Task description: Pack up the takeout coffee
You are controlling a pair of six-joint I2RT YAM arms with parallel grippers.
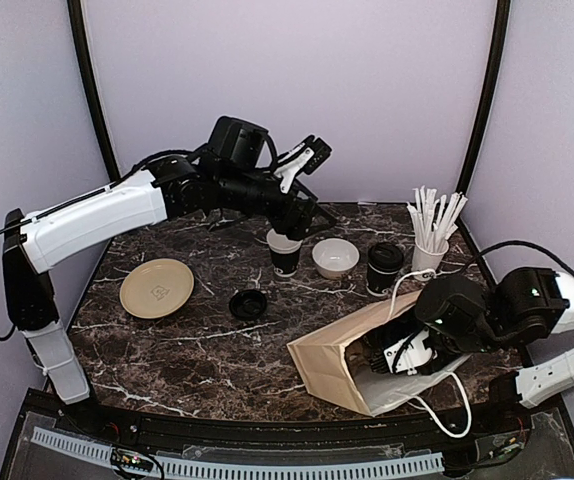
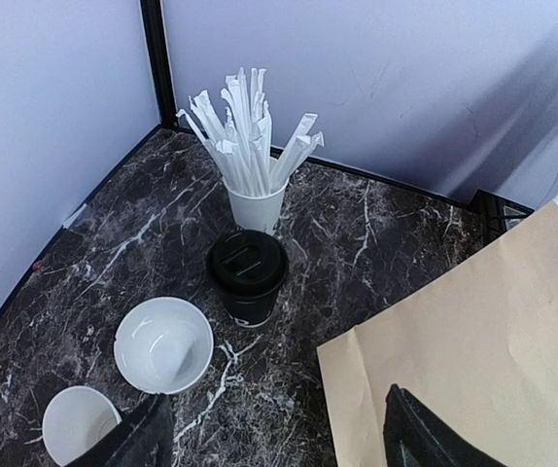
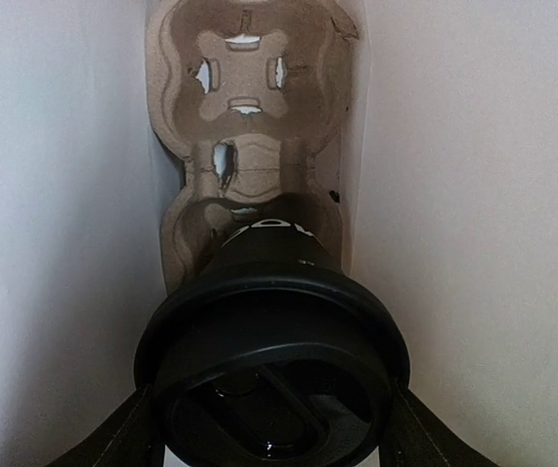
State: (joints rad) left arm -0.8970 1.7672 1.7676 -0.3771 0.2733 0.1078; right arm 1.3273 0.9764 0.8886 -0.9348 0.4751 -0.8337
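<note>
We can read nothing for certain. White lettering on the side of the black coffee cup [image 3: 271, 341] is mostly hidden, only curved bits showing, and a faint mark on the tan plate [image 1: 156, 288] is too small.

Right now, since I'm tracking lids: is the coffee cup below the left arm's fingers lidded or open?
Open: the coffee cup shows its white inside, and a loose black lid lies on the table nearby.
</note>
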